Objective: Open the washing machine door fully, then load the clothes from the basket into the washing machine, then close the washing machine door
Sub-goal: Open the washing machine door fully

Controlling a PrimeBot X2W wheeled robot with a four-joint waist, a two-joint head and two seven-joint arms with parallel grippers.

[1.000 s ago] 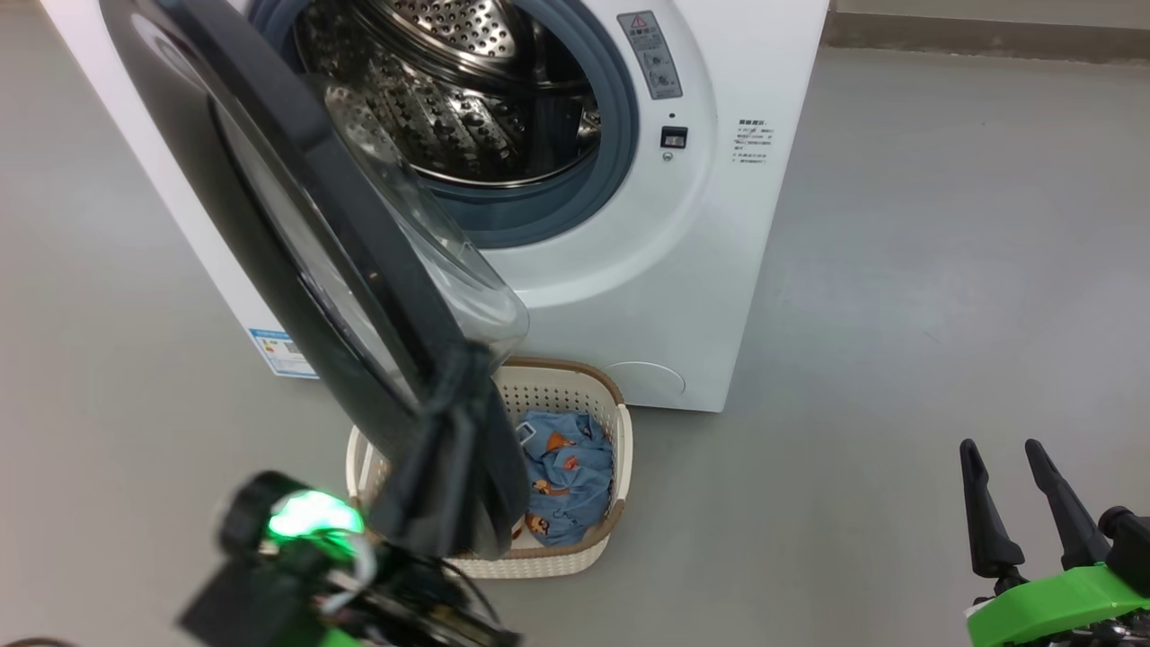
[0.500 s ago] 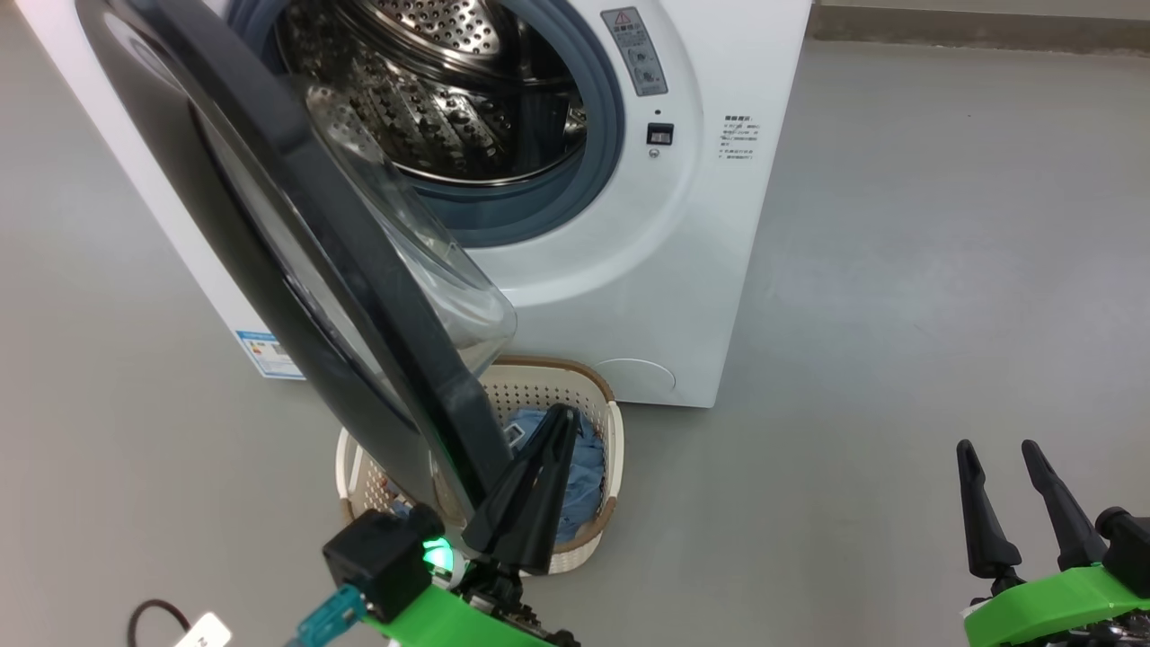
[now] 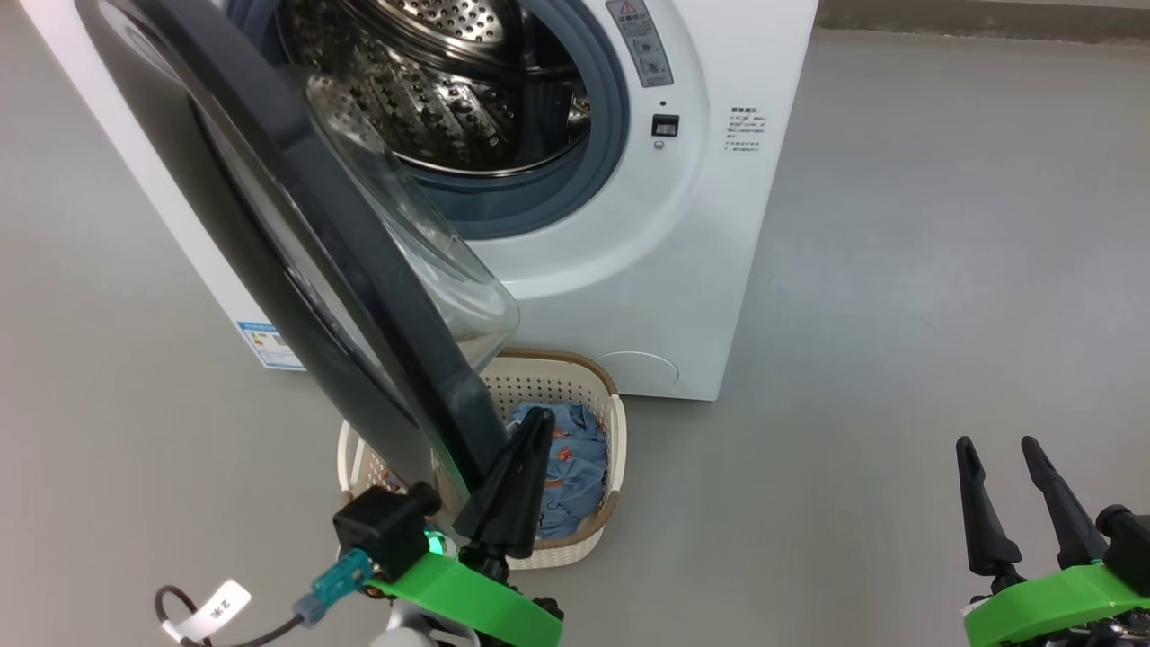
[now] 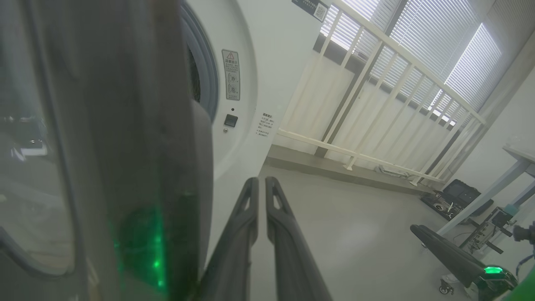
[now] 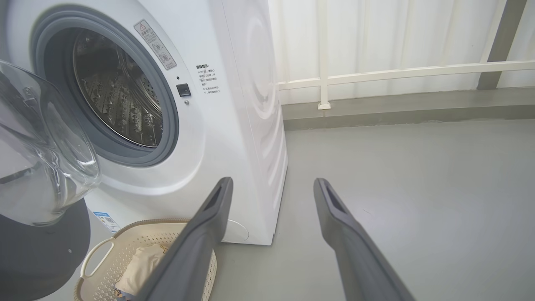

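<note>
The white boxy washer (image 3: 683, 252) fills the top. Its round door (image 3: 234, 216) hangs open at the left, shiny black around bulging clear glass. The steel drum (image 3: 431, 117) has little holes. A grey sticker (image 3: 640, 40) shows a red triangle; its words are too small to read. Low middle, the holey cream basket (image 3: 614, 422) holds blue clothes (image 3: 575, 458) with orange prints. The left tool (image 3: 537, 420) is clenched, empty, by the door's edge. The right tool (image 3: 998, 447), lower right, is spread, empty.

left gripper (image 3: 537, 418) shifted rightward, off washing machine door (image 3: 296, 207) rim
</note>
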